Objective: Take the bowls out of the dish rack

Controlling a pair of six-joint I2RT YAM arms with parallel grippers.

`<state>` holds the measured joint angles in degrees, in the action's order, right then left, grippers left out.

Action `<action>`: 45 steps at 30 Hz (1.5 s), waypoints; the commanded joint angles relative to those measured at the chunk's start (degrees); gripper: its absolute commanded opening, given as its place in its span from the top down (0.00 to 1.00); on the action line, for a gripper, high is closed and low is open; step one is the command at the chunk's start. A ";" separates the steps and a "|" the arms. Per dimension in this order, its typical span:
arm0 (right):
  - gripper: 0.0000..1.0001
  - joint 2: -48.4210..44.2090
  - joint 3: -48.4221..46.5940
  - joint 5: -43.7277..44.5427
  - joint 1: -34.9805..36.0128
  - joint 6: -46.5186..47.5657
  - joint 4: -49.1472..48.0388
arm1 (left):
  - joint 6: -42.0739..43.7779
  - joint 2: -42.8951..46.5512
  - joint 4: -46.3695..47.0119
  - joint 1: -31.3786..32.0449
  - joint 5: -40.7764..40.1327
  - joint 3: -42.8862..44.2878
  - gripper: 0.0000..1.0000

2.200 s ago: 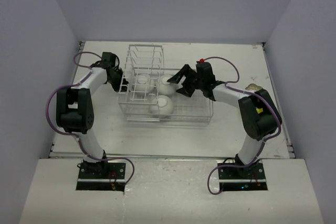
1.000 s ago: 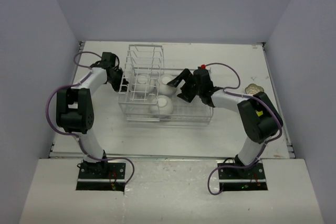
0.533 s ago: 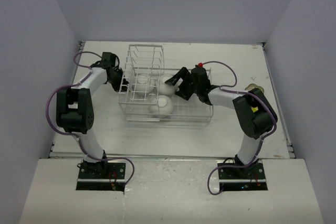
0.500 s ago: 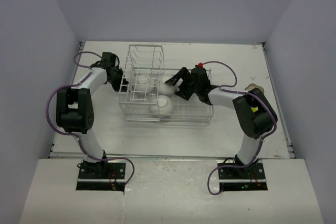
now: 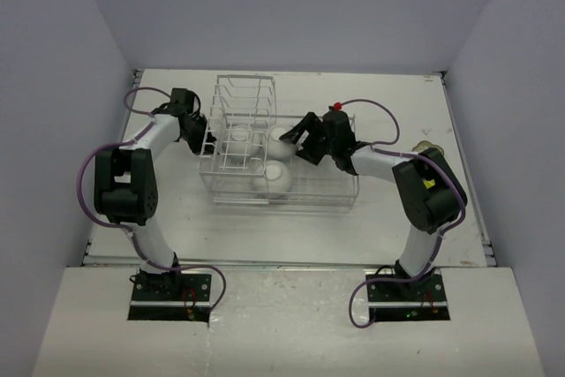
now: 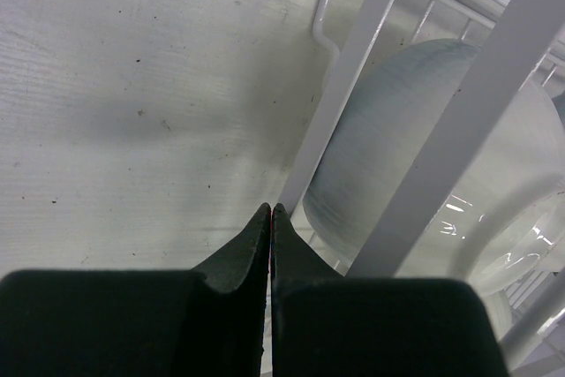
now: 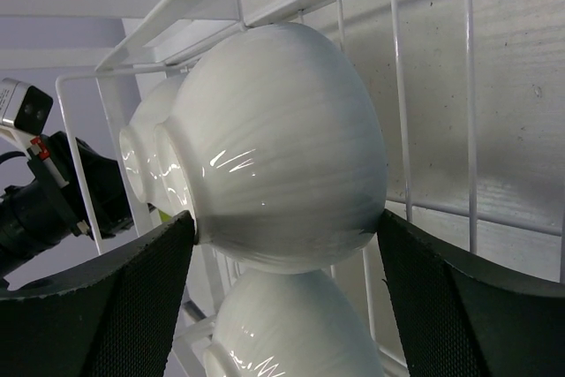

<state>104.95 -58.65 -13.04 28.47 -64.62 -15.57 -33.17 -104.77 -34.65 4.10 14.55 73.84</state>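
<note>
— Where is the white bowl (image 7: 278, 152) now?
— It lies upside down in the dish rack (image 5: 278, 161), right between the wide-open fingers (image 7: 106, 306) of the right gripper (image 5: 300, 139). They look like they touch its sides. More bowls (image 7: 146, 152) sit behind it.
— And the left gripper (image 6: 270, 218)?
— Its fingers are pressed together, holding nothing, just outside the rack wall, beside another bowl (image 6: 388, 130).

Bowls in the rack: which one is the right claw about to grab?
The white bowl at the rack's far side. It sits between the right claw's open fingers; the other bowls lie beside and below it, outside them.
</note>
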 commanded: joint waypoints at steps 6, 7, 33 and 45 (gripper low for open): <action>0.18 -2.29 -2.52 -5.32 0.54 1.34 -7.98 | 1.62 -1.14 -0.15 1.35 1.27 -2.30 1.00; 0.18 -2.12 -2.69 -6.03 0.54 1.25 -8.07 | 1.62 -1.22 -0.15 1.35 1.27 -2.21 1.00; 0.26 -0.28 0.12 -7.97 0.01 -0.42 -16.41 | 1.97 -1.22 -0.85 1.70 0.92 -1.78 1.00; 0.46 6.40 -1.64 -9.63 -1.04 -3.23 -23.71 | 2.14 -2.10 -1.47 1.79 0.84 -0.37 1.00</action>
<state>109.75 -58.15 -22.20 27.99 -66.76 -33.65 -33.17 -104.66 -34.33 4.08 14.63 73.67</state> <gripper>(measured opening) 0.573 0.002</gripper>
